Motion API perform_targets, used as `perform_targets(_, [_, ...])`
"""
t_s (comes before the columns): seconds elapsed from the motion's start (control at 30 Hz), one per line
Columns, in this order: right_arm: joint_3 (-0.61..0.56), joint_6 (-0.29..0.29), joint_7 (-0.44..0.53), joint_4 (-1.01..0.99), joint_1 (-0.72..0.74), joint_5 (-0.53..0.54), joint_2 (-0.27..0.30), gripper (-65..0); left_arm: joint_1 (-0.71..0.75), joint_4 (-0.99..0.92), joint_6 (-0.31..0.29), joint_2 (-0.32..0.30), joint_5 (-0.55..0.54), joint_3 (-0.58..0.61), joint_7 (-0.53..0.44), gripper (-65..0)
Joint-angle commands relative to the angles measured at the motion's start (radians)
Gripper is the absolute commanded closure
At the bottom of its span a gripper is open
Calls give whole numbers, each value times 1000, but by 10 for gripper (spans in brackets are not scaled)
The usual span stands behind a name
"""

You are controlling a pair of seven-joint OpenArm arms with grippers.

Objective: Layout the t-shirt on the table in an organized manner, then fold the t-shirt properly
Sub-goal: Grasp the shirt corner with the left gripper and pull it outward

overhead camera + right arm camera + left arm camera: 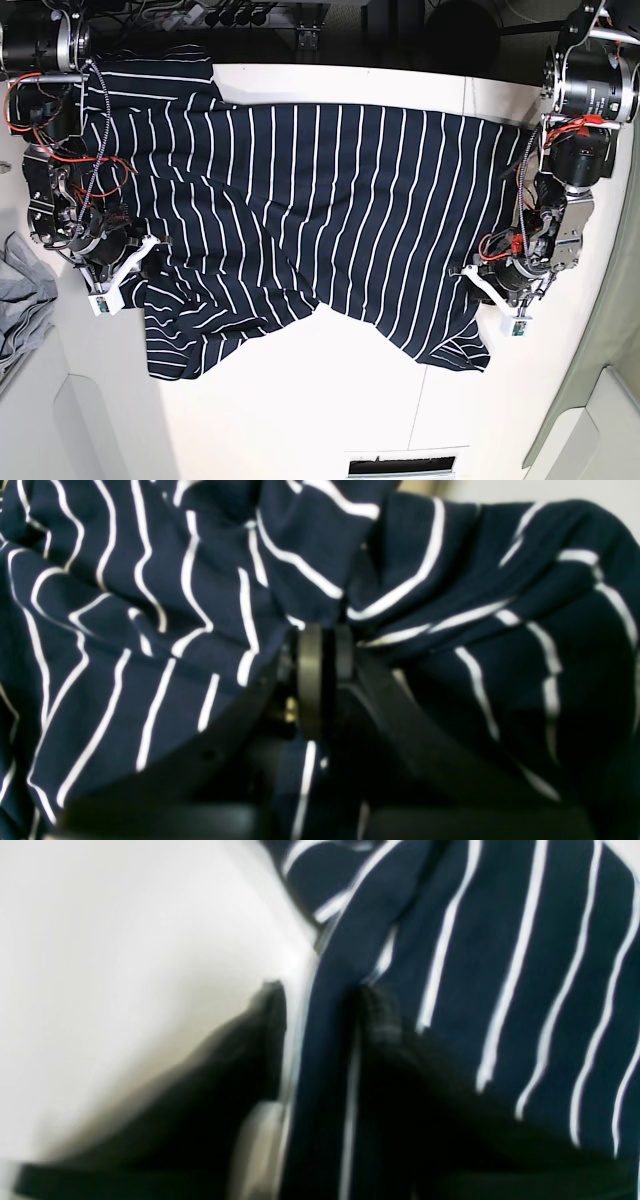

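The navy white-striped t-shirt lies spread across the white table, with its lower edge rumpled at the front left. My right gripper, at the left in the base view, is shut on a bunched fold of the t-shirt. My left gripper, at the right in the base view, has its black fingers closing on the side hem of the t-shirt, low over the table.
A plain light grey garment hangs off the table's left edge. A thin dark seam runs across the tabletop at the right. A dark slot sits at the front edge. Arm bases and cables stand at both far corners.
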Motion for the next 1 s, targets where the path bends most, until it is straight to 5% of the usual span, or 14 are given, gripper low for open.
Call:
perform_targets(0.0, [5, 7, 0, 15, 19, 5, 13, 0, -16, 3, 5, -10, 11, -2, 11, -17])
perform_targets(0.2, [5, 7, -3, 15, 19, 1, 14, 0, -36, 64, 42, -114, 0, -2, 90, 0])
perform_targets(0.4, [5, 7, 1, 15, 19, 2, 13, 0, -5, 279, 26, -260, -77, -2, 291, 0])
perform_targets(0.77, [5, 6, 0, 15, 19, -10, 14, 0, 180, 687, -336, -470, -502, -2, 486, 0])
perform_targets(0.97, [6, -5, -69, 15, -13, -40, 22, 0, 301, 740, -336, -481, -730, -2, 685, 0])
